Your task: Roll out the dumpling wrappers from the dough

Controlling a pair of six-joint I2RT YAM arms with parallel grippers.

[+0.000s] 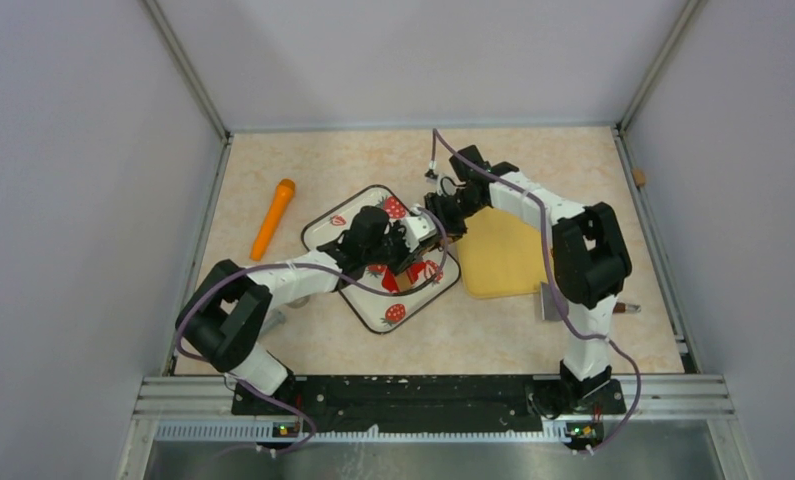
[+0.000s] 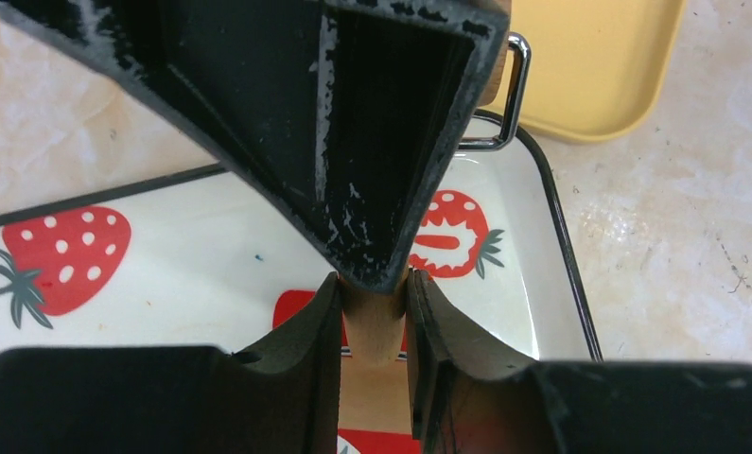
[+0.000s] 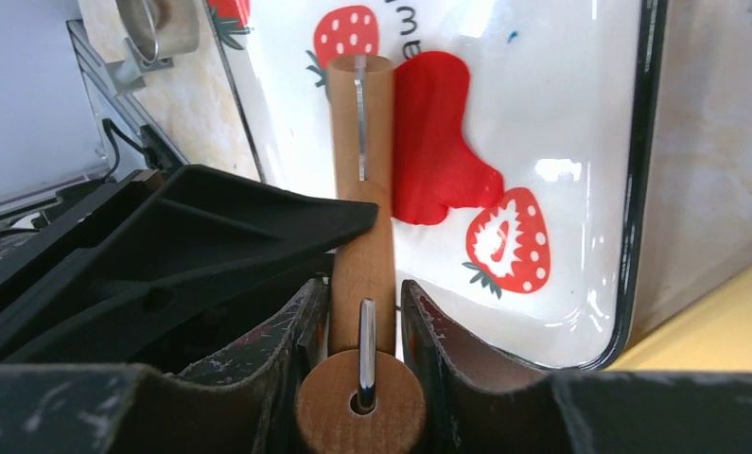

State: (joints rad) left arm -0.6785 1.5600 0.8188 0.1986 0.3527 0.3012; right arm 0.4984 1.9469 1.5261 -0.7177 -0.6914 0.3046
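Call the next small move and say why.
Probably roll the roller sideways across the dough. The left gripper and right gripper both clamp it, its barrel lies across the dough's middle, and the blob shows on both sides of it.

**Gloss on the tray, grain on the roller**

The square white strawberry-printed tray (image 3: 580, 113) with its black rim is glossy and enamel-like, and it throws bright highlights. On the tray, the flattened bright-red dough (image 3: 438, 142) looks smooth, soft and matt. Over the tray, the pale-brown wooden roller (image 3: 360, 123) is unvarnished and dull, with a shiny silver wire frame (image 2: 515, 85). The left gripper (image 2: 374, 284) and right gripper (image 3: 364, 288) have matt black, plastic-looking fingers scuffed with whitish scratches. Beside the tray, the pale-yellow flat board (image 2: 589, 66) is smooth satin plastic. Under the tray, the beige marbled tabletop (image 2: 674, 236) has a faint sheen. Off the tray's corner, 1 polished steel ring cutter (image 3: 159, 28) gleams.
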